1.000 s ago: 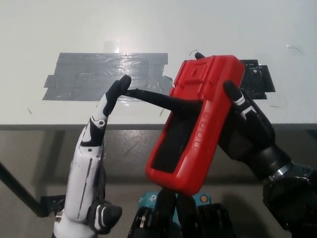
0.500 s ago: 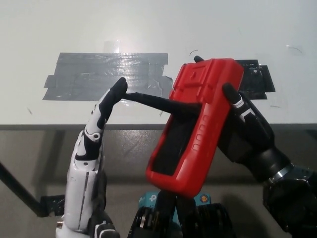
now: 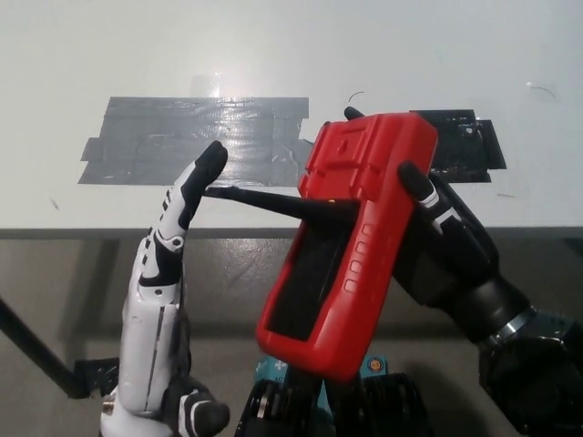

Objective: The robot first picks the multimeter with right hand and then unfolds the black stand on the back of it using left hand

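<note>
a: where's the multimeter [image 3: 351, 246]?
b: lower centre of the frame, red back up, gripped by the black right hand [image 3: 446, 246] above the worktop [image 3: 273, 45] edge.
a: and the left hand [image 3: 168, 273]?
b: fingers extended, tip touching the unfolded black stand [image 3: 273, 198], grasping nothing.

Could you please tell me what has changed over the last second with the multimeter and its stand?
The right hand has carried the red multimeter slightly toward the picture's left and lower. The black stand is still unfolded, its tip a little lower, now lying nearly level, with the left hand following it leftward, fingertip still at its end. The right hand's hold is unchanged, and the grey tape patch on the table stays put.
</note>
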